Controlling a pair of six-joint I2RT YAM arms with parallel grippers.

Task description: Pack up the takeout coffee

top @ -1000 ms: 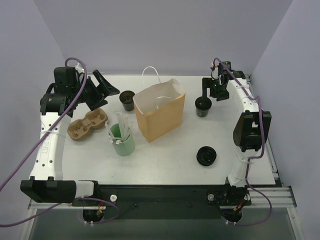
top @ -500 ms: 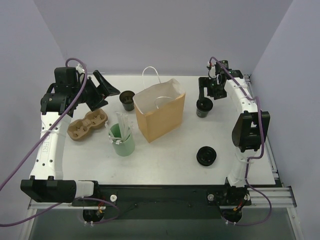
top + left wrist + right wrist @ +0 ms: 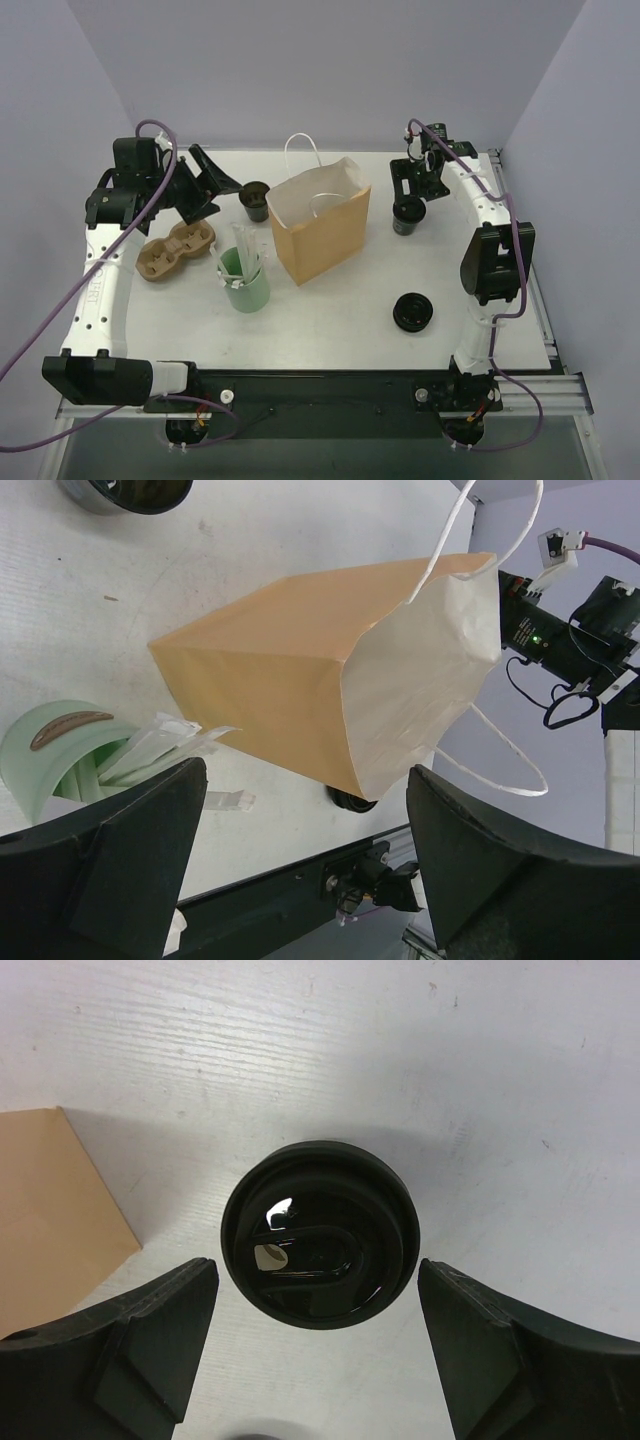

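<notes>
The takeout coffee (image 3: 406,215) is a small black cup right of the brown paper bag (image 3: 320,228). In the right wrist view the cup (image 3: 320,1248) shows a glossy black top with a sip hole. My right gripper (image 3: 411,190) is open and hangs right above it; in the wrist view the gripper (image 3: 315,1272) has one finger on each side of the cup, not touching it. My left gripper (image 3: 212,178) is open and empty at the back left, raised off the table; its wrist view (image 3: 305,775) looks at the bag (image 3: 300,670).
A second black cup (image 3: 255,200) stands left of the bag. A green cup (image 3: 246,283) holding wrapped straws is in front of it. A cardboard cup carrier (image 3: 176,248) lies at the left. A flat black lid (image 3: 412,312) lies front right.
My right gripper has moved a little left and now sits centred over the black cup. The left arm has shifted only slightly.
</notes>
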